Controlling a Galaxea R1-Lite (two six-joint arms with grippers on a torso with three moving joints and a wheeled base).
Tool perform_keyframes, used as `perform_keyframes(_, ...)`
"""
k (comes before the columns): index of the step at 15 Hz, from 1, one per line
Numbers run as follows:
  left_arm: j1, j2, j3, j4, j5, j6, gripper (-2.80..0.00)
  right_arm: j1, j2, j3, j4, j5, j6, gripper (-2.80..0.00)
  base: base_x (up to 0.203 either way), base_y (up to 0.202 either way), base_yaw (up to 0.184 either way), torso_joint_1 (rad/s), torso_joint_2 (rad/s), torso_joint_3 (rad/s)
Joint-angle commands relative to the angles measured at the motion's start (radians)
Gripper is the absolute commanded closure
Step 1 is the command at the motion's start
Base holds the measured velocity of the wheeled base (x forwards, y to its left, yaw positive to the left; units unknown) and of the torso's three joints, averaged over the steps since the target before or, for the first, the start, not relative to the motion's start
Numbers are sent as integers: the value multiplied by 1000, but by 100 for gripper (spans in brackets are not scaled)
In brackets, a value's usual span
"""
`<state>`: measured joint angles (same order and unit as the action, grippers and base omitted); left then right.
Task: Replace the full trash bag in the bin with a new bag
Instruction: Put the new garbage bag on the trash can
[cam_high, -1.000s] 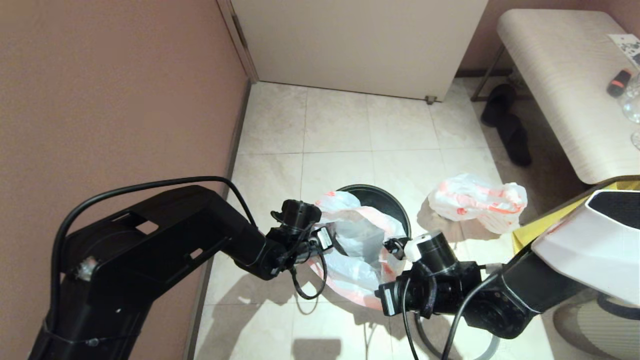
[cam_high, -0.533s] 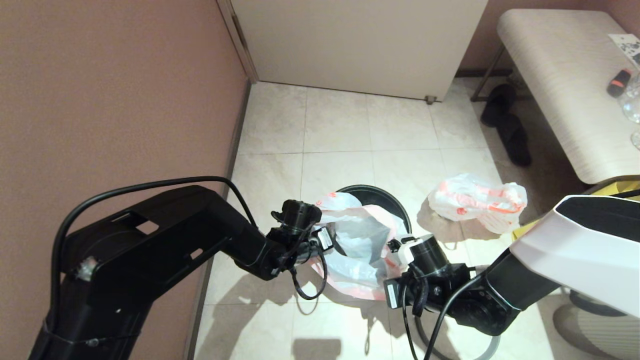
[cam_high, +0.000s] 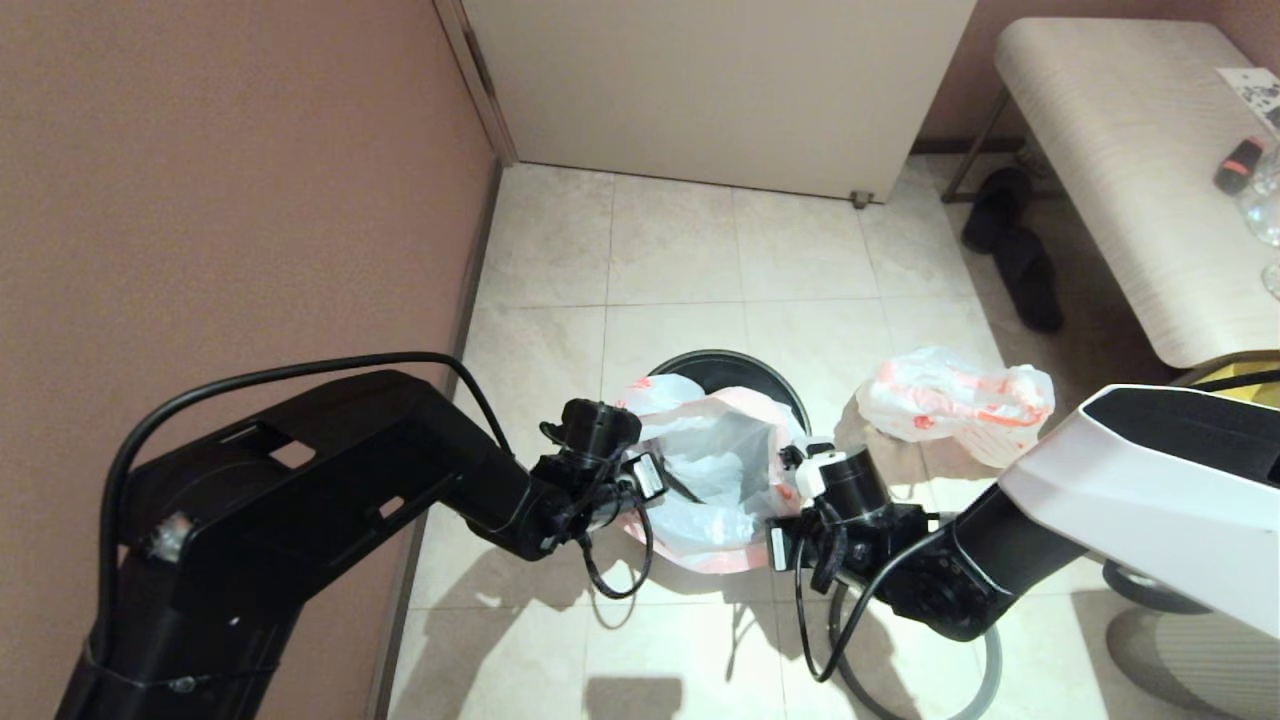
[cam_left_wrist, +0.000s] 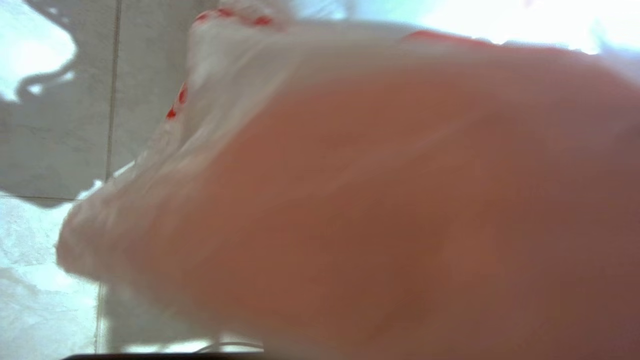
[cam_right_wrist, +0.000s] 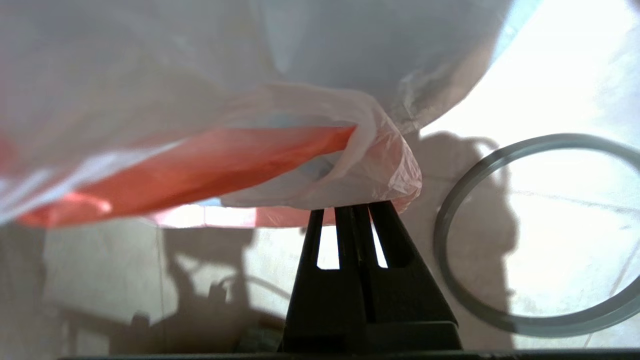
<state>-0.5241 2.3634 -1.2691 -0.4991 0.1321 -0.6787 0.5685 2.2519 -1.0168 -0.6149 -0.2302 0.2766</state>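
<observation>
So, going from the left: the left tool (cam_high: 640, 478) sits at the left side of the new bag (cam_high: 715, 470), its wrist view filled by the plastic, and it seems to pinch the bag's mouth there, though I cannot tell how its fingers stand. The new bag is stretched open between the two arms, over the near part of the bin (cam_high: 735, 368), whose black far rim shows behind it. Its orange-pink band hangs down the near side and is not yet folded over the rim. On the bag's right side the right tool (cam_right_wrist: 356, 207) is clamped tight on a bunched fold of the mouth. Farther right, the full trash bag (cam_high: 955, 400) lies on the floor, apart from the bin, so the removal part looks done. The grey hoop rim (cam_right_wrist: 537, 235) lies on the floor by the right arm, off the bin. What remains, by my judgement: settle the bag into the bin, wrap its mouth over the rim, and refit the hoop.
</observation>
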Motion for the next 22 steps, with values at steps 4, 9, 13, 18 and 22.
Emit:
perform_keyframes(4,-5,2,5,-2,0,-2,0,-7,-3,-18,-57,-99,-2,0,0,0,0,0,0,0)
perform_keyframes(9,-5,-1,13,-4,-20,-1,0,-20,30,-94,-55,-193,-19,0,0,0,0,0,0,0)
perform_keyframes(13,-5,11,10,-16,-19,1,0,7,-60,1,-57,-250,-22,0,0,0,0,0,0,0)
perform_keyframes(18,-2,13,19,-45,-20,-1,0,38,-171,129,-61,-99,-19,0,0,0,0,0,0,0)
perform_keyframes(22,-1,14,19,-45,-22,-1,0,38,-197,163,-60,96,-29,0,0,0,0,0,0,0)
